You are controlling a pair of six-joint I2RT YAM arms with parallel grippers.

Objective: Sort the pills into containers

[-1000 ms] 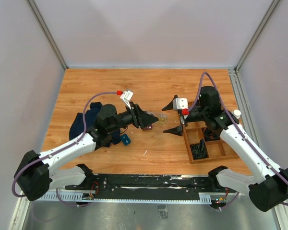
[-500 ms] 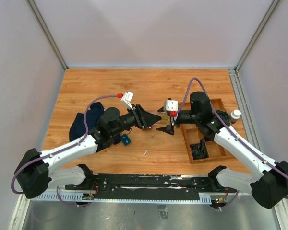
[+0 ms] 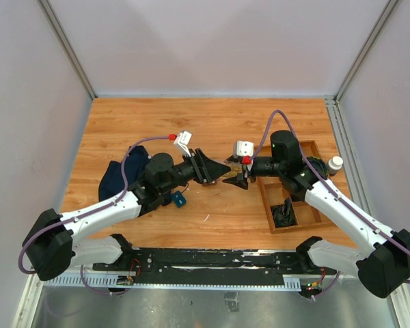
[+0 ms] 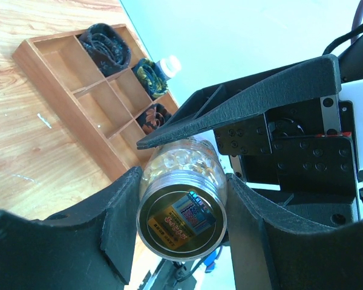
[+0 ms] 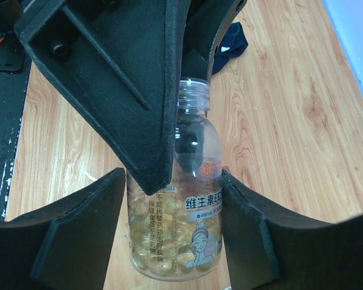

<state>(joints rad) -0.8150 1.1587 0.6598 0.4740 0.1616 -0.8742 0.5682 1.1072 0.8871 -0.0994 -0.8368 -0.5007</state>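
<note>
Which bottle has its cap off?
The clear bottle of yellow capsules, gripped in the left hand: its threaded neck is bare. The other bottle, beside the wooden tray, has a white cap.

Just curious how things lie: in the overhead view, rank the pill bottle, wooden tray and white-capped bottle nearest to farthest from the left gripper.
From the left gripper:
1. pill bottle, held between its fingers
2. wooden tray, to the right
3. white-capped bottle, past the tray's right edge

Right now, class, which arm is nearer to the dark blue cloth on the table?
Left. The left arm runs right alongside the dark blue cloth; the right arm lies well away, over the wooden tray.
</note>
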